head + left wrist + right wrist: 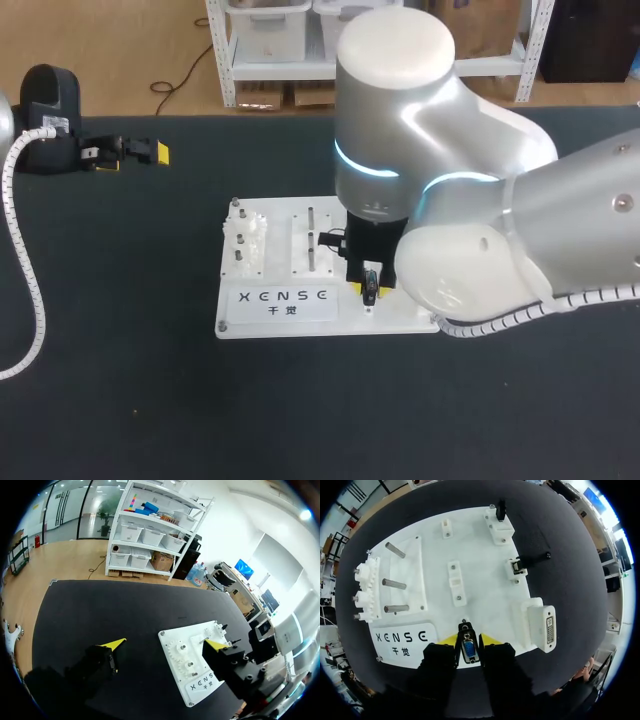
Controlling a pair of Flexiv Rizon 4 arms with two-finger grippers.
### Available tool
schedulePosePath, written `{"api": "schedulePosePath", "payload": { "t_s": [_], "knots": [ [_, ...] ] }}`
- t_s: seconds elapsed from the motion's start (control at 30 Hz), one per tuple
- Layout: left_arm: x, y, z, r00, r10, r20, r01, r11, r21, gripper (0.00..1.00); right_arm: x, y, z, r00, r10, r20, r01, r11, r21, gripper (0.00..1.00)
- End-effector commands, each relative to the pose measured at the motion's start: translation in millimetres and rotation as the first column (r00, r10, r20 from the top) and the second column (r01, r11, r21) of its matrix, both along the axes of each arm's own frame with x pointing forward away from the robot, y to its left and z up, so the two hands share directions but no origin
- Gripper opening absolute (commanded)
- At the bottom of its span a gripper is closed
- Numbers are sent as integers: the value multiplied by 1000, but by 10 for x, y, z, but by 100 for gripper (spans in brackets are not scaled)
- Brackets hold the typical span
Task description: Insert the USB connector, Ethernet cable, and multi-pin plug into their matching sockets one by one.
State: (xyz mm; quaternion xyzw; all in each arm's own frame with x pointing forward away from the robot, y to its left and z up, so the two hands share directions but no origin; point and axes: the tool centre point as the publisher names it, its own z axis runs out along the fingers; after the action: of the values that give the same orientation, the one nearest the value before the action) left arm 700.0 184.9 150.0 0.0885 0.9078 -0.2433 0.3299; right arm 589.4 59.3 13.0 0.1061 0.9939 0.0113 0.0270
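Note:
On the white board a black multi-pin plug with a blue face stands near the front edge. My right gripper is straight above it, its yellow-tipped fingers pressed against the plug's two sides. The white multi-pin socket sits at the board's edge beside the gripper. A black connector stands in a white block at the far side, and another black connector is plugged into a small socket. My left gripper is open and empty, far left of the board.
Metal pegs and a white gear block take up the board's left part. A white spiral hose from my left arm curves over the table's left side. My right arm's bulk hides the board's right part in the head view.

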Motion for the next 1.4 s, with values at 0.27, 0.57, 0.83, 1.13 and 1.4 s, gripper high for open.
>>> {"api": "schedulePosePath", "payload": {
  "t_s": [0.27, 0.57, 0.83, 1.13, 1.4],
  "knots": [
    [0, 0, 0, 1000, 0, 0, 0, 1000, 0, 100, 24, 1, -35, 1000, 13, -3, -13, 1000, -24, 2],
    [0, 0, 0, 1000, 0, 0, 0, 1000, 0, 100, 20, 34, 28, 999, 47, 21, -45, 994, -101, 0],
    [0, 0, 0, 1000, 0, 0, 0, 1000, 0, 100, 23, 14, 81, 999, 45, 28, -42, 993, -106, 0],
    [0, 0, 0, 1000, 0, 0, 0, 1000, 0, 100, 12, 29, 121, 997, 65, 41, -59, 990, -128, 0],
    [0, 0, 0, 1000, 0, 0, 0, 1000, 0, 100, -1, 27, 242, 994, 90, 61, -79, 984, -162, 0]
  ]
}}
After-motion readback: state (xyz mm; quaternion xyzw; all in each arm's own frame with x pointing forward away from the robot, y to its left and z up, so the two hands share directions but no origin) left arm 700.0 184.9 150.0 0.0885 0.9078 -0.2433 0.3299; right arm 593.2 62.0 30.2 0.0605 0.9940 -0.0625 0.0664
